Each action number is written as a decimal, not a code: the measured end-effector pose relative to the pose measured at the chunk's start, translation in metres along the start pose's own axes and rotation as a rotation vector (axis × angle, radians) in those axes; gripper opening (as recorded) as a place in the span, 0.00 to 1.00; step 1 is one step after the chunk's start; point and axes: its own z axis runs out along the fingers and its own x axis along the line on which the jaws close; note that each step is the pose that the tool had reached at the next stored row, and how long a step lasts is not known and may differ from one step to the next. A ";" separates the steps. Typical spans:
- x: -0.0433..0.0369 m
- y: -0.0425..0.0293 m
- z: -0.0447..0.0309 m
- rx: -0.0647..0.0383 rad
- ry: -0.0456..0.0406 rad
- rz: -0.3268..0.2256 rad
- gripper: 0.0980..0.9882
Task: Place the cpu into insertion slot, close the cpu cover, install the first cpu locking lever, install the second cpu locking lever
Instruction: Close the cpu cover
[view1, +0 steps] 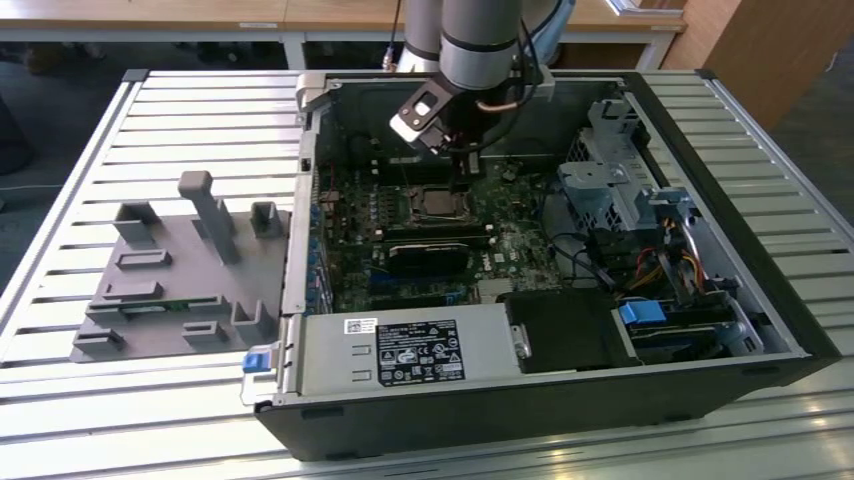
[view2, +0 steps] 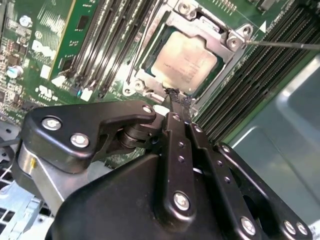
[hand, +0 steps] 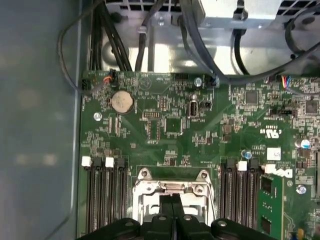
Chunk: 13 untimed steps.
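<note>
With fingers pressed together on nothing, the gripper (view2: 176, 97) is hovering at the insertion slot (view1: 411, 204), where the cpu (view2: 186, 62) is sitting under the lowered cpu cover (view2: 210, 29), at the gripper's seven o'clock in the exterior view, while one thin lever (view2: 285, 45) seems unlatched.

The chip (view2: 185, 61), a flat square with a dull grey-beige metal top, sits level in the socket (view1: 412, 204) on the green board. The silvery cover (view2: 227, 47) (a thin frame with a square window) lies down around its edges.
</note>
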 end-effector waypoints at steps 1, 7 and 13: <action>0.0000 -0.0021 0.0008 0.000 0.0000 0.000 0.02; 0.0001 -0.0173 0.0036 0.000 0.0001 0.000 0.02; 0.0000 -0.0218 0.0086 0.000 -0.0001 0.000 0.02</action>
